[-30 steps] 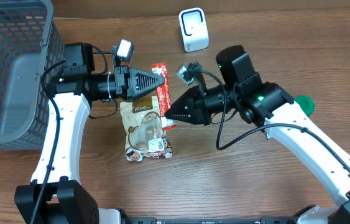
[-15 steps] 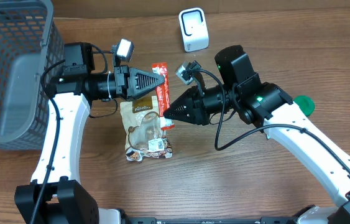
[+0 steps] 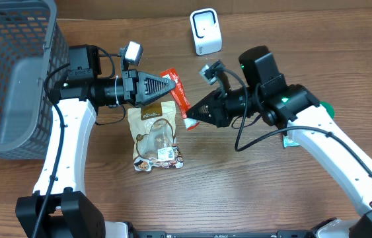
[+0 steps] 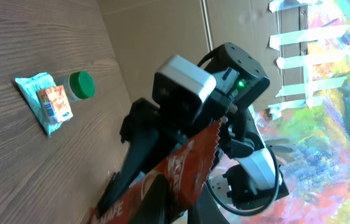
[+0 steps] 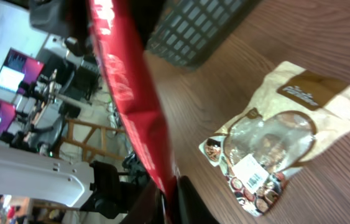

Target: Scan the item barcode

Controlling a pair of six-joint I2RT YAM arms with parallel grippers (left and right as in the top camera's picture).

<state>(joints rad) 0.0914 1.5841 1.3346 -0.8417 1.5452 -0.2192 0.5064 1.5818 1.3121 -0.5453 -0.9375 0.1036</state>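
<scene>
- Right fingers (image 3: 191, 119) were closed almost fully on the lower end of the red snack packet (image 3: 180, 98). The right wrist view showed the red film (image 5: 131, 93) pinched between the two dark fingertips (image 5: 190, 202).
- Left fingers (image 3: 171, 86) were fully closed at the packet's upper end. In the left wrist view the packet (image 4: 190, 158) seemed to come out from between them, but that view is cluttered, so a left-side grip is likely, not certain.
- The packet hung tilted in the air between the two arms, above the desk (image 3: 238, 192) and just beside the tan snack pouch (image 3: 154, 135), which lay flat.
- The white scanner (image 3: 205, 31) stood at the back of the desk, well apart from the packet. Nothing was in front of its face.
- The grey basket (image 3: 47, 39) sat at the far left and was not involved.
- Progress was early to middle: the item was picked up and held, probably being turned or passed between the arms.
- No barcode showed on the red packet in any view. The only label seen was on the pouch (image 5: 252, 177).
- Left to do, as I judge it: find the packet's barcode side, carry it to the scanner and present it. The scan itself was not yet done.
</scene>
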